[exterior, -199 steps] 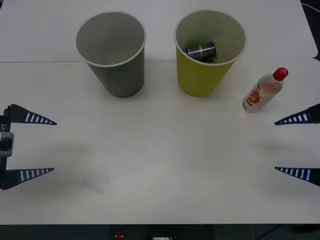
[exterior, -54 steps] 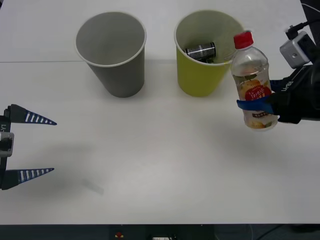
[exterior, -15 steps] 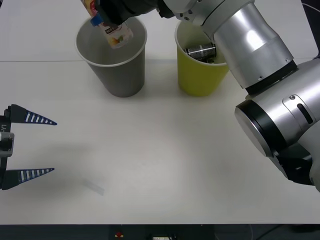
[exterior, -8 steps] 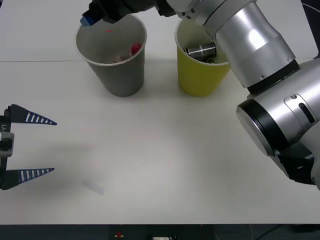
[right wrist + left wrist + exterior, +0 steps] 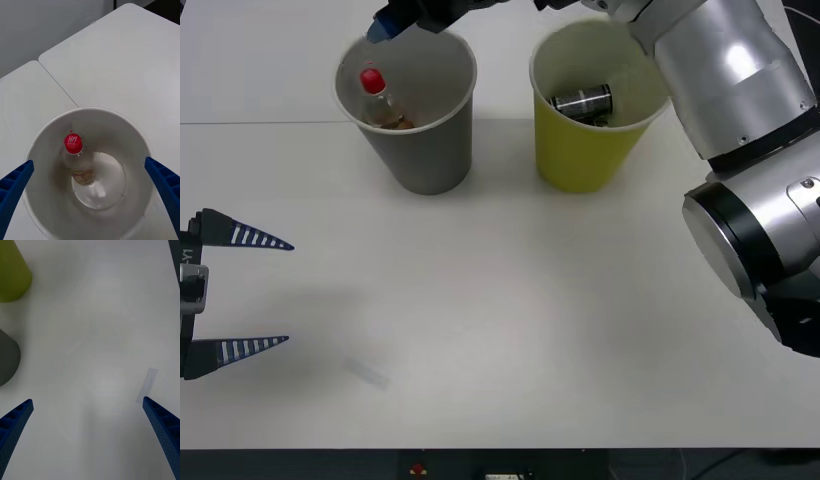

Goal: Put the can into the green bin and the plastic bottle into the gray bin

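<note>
The plastic bottle (image 5: 377,96) stands tilted inside the gray bin (image 5: 425,160), red cap up, leaning on the bin's left wall. In the right wrist view its red cap (image 5: 74,141) shows below the bin's white rim (image 5: 90,109). My right gripper (image 5: 89,161) hovers open just above the gray bin, holding nothing; one blue fingertip (image 5: 385,25) shows over the bin's far rim. The can (image 5: 582,100) lies on its side in the green bin (image 5: 580,160). My left gripper (image 5: 238,292) rests open at the table's left edge.
The two bins stand side by side at the back of the white table (image 5: 500,300). My right arm's silver links (image 5: 740,90) reach across above the green bin. In the left wrist view, the green bin (image 5: 11,273) and the gray bin (image 5: 5,360) show at one edge.
My right gripper let go of the plastic bottle, which dropped into the gray bin and settled upright against its wall. The gripper has drifted slightly right. The left arm has not moved.
</note>
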Controlling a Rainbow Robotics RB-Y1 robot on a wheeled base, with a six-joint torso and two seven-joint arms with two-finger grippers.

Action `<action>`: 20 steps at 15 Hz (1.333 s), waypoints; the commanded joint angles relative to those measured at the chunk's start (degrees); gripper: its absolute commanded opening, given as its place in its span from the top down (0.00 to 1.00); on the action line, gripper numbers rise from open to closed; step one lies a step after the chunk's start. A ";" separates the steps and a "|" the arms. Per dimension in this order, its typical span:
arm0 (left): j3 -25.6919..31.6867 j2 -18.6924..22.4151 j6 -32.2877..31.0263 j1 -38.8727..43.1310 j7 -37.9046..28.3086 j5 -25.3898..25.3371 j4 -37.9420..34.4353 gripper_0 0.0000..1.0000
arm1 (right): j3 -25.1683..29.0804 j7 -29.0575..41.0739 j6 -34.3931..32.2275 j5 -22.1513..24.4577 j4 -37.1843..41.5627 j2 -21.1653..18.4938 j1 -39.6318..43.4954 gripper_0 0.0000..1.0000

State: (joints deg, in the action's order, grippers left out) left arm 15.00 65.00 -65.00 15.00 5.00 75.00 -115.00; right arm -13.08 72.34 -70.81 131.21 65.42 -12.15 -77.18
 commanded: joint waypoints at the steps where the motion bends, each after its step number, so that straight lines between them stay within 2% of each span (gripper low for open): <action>1: 0.00 0.00 0.00 0.00 0.00 0.00 0.00 0.00 | 1.65 -0.01 -5.21 -0.07 8.23 -2.09 3.88 0.00; 5: 0.00 0.00 0.00 0.00 0.00 0.00 0.00 0.00 | 3.32 -0.01 -11.45 -1.39 20.53 -5.43 9.68 0.00; 8: 0.00 0.00 0.00 0.00 0.00 0.00 0.00 0.00 | 5.34 -2.99 -12.77 -5.79 27.65 -8.42 14.86 0.00; 11: 0.00 0.00 0.00 0.00 0.00 0.00 0.00 0.00 | 8.07 -8.27 -12.86 -12.11 32.22 -11.93 20.49 0.00; 20: 0.00 0.00 0.00 0.00 0.00 0.00 0.00 0.00 | 19.41 -25.05 -13.12 -35.23 45.32 -25.91 40.44 0.00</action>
State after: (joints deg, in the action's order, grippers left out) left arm 15.00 65.00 -65.00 14.99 5.00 75.00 -115.00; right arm 5.37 48.73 -83.81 97.77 110.15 -37.11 -38.26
